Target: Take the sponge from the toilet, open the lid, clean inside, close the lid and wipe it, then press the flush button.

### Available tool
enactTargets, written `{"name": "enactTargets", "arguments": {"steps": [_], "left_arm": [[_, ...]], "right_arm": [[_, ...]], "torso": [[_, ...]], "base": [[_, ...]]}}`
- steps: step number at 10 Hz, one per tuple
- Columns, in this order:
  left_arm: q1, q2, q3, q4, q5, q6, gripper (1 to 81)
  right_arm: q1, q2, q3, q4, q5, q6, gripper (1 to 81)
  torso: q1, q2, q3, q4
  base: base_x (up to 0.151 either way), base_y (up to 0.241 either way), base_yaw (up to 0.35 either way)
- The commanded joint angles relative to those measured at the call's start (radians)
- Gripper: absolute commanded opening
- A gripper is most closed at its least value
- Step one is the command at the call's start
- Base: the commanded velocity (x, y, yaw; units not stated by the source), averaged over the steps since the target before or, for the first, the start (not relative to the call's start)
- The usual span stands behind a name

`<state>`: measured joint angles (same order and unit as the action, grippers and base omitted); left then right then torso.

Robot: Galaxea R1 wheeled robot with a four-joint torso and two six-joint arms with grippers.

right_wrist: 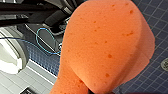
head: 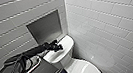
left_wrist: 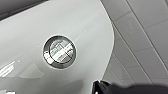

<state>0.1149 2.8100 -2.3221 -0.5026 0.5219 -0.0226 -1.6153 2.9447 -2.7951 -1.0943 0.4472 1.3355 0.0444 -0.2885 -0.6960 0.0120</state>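
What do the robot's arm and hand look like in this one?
The left arm is black, its near part wrapped in a loose, shiny dark-grey cover; the forearm is slim. The left hand is black and angular. I can't make out any markings.

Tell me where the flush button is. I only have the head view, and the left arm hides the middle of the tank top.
Observer: The left wrist view shows the button, round and shiny, set in the white tank top, with nothing touching it.
Operator: And where is the sponge?
Observer: The sponge hangs close to the right wrist camera, above dark blue floor tiles.
Operator: Anything else near it?
Observer: A thin blue cable loops beside it in that view.
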Motion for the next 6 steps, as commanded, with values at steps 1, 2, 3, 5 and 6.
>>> {"name": "enactTargets", "arguments": {"steps": [1,2,3,5,6], "left_arm": [[-0.181,0.040,-0.065,0.019,0.049,0.004,1.0],[-0.194,0.057,-0.095,0.030,0.049,0.004,1.0],[-0.212,0.068,-0.123,0.030,0.049,0.004,1.0],[-0.255,0.074,-0.140,0.035,0.049,0.004,1.0],[-0.269,0.076,-0.140,0.035,0.046,0.004,1.0]], "right_arm": [[-0.035,-0.013,-0.003,-0.015,-0.032,0.002,1.0],[-0.036,-0.013,0.000,-0.018,-0.032,0.002,1.0],[-0.036,-0.013,0.002,-0.018,-0.030,0.001,1.0],[-0.035,-0.008,0.003,-0.019,-0.028,0.001,1.0],[-0.035,-0.008,0.003,-0.018,-0.024,0.001,1.0]], "torso": [[0.000,0.000,0.000,0.000],[0.000,0.000,0.000,0.000],[0.000,0.000,0.000,0.000],[0.000,0.000,-0.005,0.000],[0.000,0.000,-0.014,0.000]], "base": [[0.000,0.000,0.000],[0.000,0.000,0.000],[0.000,0.000,0.000],[0.000,0.000,0.000],[0.000,0.000,0.000]]}}
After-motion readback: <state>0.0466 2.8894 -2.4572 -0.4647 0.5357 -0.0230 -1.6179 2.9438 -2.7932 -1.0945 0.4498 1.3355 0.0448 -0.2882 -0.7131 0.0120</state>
